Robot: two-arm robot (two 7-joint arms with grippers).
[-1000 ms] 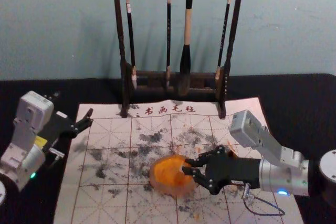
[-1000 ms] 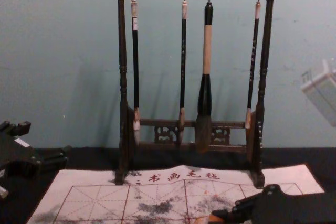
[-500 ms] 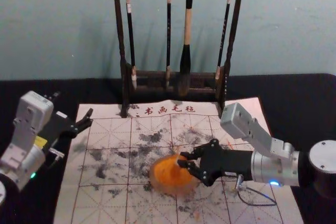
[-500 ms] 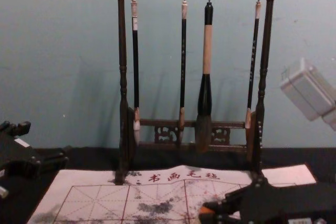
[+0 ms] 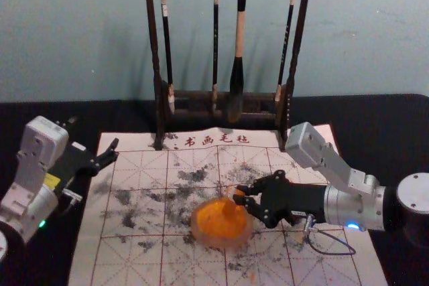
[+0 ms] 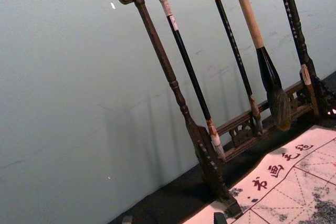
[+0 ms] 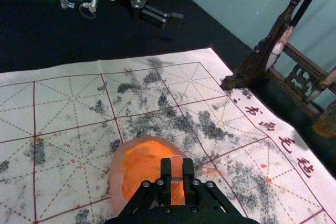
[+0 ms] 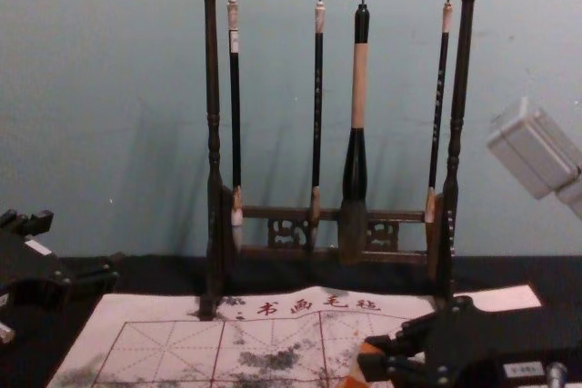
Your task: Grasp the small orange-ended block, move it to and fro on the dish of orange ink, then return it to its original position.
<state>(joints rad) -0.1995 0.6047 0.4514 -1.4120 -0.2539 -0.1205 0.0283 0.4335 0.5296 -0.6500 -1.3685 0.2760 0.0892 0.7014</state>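
Head view: we have the right gripper (image 5: 242,195) just right of centre, lower half, pinching the orange-ended block (image 7: 177,167) over the upper-right part of the ink dish (image 5: 197,230) (we can't tell if it touches the ink). Chest view shows the block tilted, bottom centre-right. Left gripper (image 5: 93,134) parked at mid-left of the head view, fingers spread.

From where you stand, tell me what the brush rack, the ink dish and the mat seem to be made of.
Brush rack: probably dark-stained wood with a slight sheen, going by its turned posts and carved ends.
Ink dish: pale and cloudy at the rim, perhaps plastic or frosted glass; I can't tell which.
Mat: matte, likely felt or cloth, since its far edge ripples softly.
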